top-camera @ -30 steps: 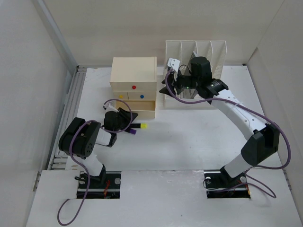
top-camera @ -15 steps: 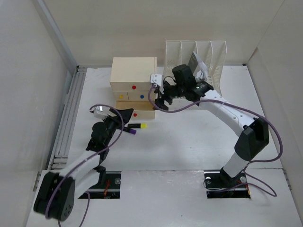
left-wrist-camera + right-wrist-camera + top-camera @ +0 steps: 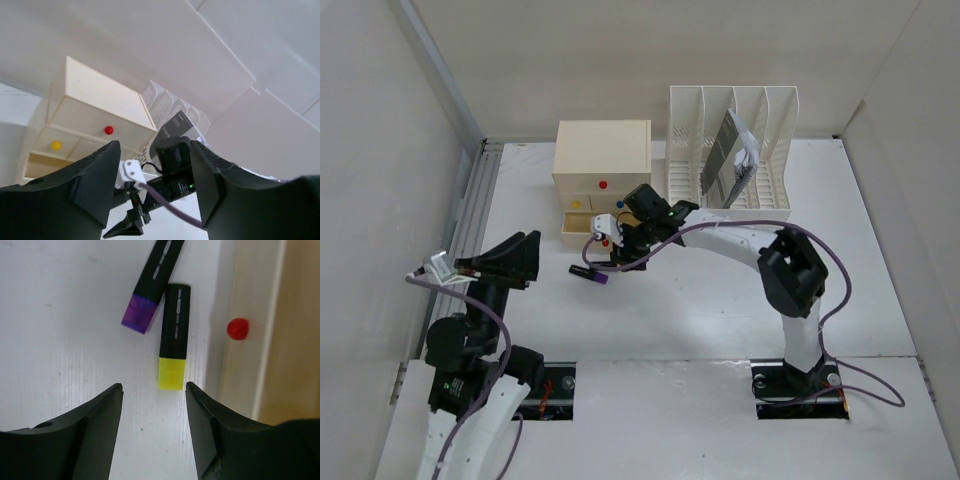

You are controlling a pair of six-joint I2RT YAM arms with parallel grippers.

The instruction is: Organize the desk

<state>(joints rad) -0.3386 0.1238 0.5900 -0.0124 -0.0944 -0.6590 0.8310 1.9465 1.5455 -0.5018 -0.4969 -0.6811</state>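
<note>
At the lower left of the overhead frame, the left gripper (image 3: 510, 258) hangs over the edge of the wide matte white desk (image 3: 720, 300), which fills the middle of the frame; its fingers stand apart. To its right, a black highlighter with a purple cap (image 3: 590, 273) lies on the desk, just beside a black highlighter with a yellow cap (image 3: 173, 335). The right gripper (image 3: 620, 250) hovers over the pair, fingers spread, in front of the cream drawer box with coloured knobs (image 3: 603, 160). At upper right stands a white slotted file rack (image 3: 732, 150).
</note>
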